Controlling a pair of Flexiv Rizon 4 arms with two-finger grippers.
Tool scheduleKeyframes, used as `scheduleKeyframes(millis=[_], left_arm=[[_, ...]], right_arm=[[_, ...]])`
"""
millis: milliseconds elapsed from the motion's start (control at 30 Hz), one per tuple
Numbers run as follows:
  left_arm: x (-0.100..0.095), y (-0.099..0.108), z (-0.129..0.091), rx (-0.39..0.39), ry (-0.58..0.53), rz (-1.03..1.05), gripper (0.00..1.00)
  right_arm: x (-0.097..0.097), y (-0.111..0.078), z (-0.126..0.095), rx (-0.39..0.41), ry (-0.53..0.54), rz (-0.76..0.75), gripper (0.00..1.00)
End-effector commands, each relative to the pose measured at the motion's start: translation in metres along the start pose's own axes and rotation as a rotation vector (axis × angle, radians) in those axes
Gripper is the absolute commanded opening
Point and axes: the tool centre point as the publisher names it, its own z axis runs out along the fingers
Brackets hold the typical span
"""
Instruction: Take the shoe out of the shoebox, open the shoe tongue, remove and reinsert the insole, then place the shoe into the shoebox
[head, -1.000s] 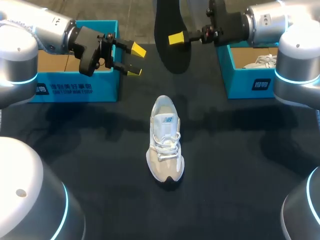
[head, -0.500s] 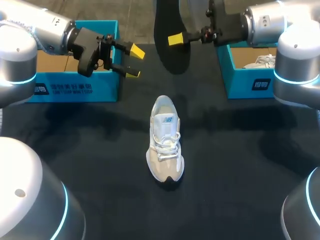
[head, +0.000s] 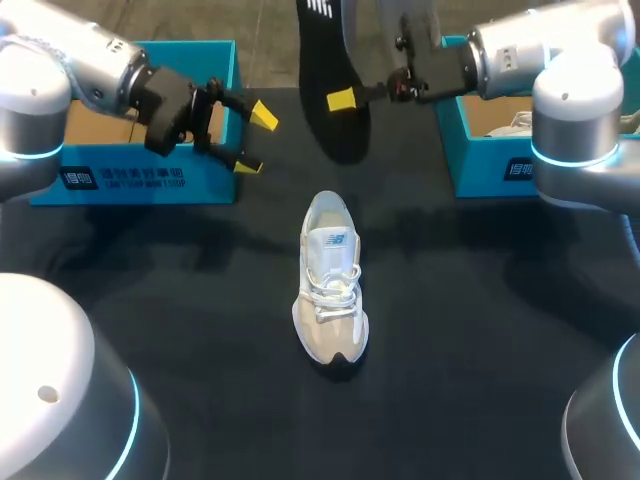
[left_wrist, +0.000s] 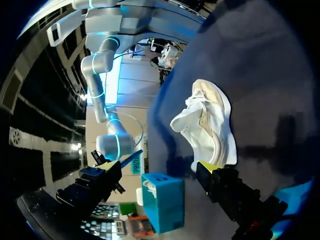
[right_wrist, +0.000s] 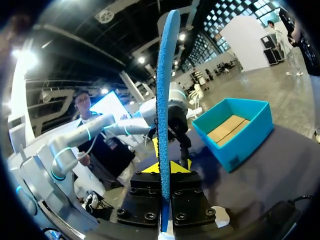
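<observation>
Head view: well to the left of the shoe (head: 330, 280) and farther back, the left shoebox (head: 150, 182) stands open on the dark surface (head: 480, 340). The left hand (head: 256, 141) hangs at that box's corner nearest the shoe, well apart from the shoe, its two yellow-tipped fingers spread wide with nothing between them. In the left wrist view the shoe (left_wrist: 210, 125) lies ahead of the left hand (left_wrist: 155, 165), clear of both fingers. The shoe itself, white and beige and laced, sits upright on its sole in the middle of the surface, heel toward the far edge. Behind its heel, raised above the surface, the black insole (head: 335, 90) is pinched by the right hand (head: 342, 100). In the right wrist view the insole (right_wrist: 164, 100) stands on edge, blue side showing, gripped between the pressed-in fingers of the right hand (right_wrist: 162, 172). To the right of the shoe and farther back stands the right shoebox (head: 500, 165), with a second shoe (head: 520, 122) inside.
</observation>
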Motion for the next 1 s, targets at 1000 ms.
scheduleKeyframes(millis=[1000], left_arm=[[0.047, -0.022, -0.008, -0.078, 0.154, -0.436, 1.00]], right_arm=[[-0.026, -0.040, 0.029, 0.015, 0.121, -0.034, 0.00]])
